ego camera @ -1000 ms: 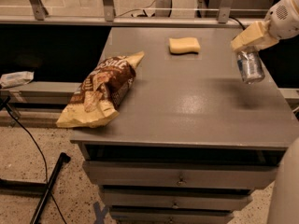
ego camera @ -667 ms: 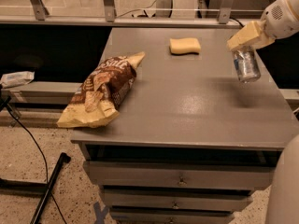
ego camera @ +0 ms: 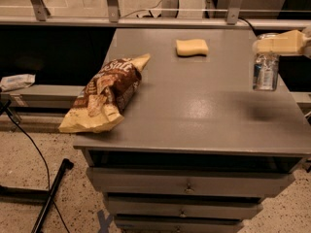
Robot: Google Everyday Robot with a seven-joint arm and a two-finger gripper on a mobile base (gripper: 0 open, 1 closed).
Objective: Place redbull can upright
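The redbull can [ego camera: 266, 71] is a slim silver can with blue patches. It hangs upright at the far right edge of the grey table [ego camera: 194, 110], a little above the top, and its shadow lies on the surface below it. My gripper [ego camera: 272, 45] reaches in from the right edge of the camera view. Its cream fingers [ego camera: 281, 41] lie level and are closed on the top of the can.
A brown and yellow chip bag [ego camera: 104, 96] lies on the table's left side. A yellow sponge [ego camera: 192, 47] lies at the back middle. Drawers [ego camera: 187, 183] sit under the tabletop. A black pole and cable [ego camera: 48, 188] lie on the floor at left.
The can has turned from tilted to upright in my gripper. The fingers have swung from slanted to level. The bag and sponge have not moved.
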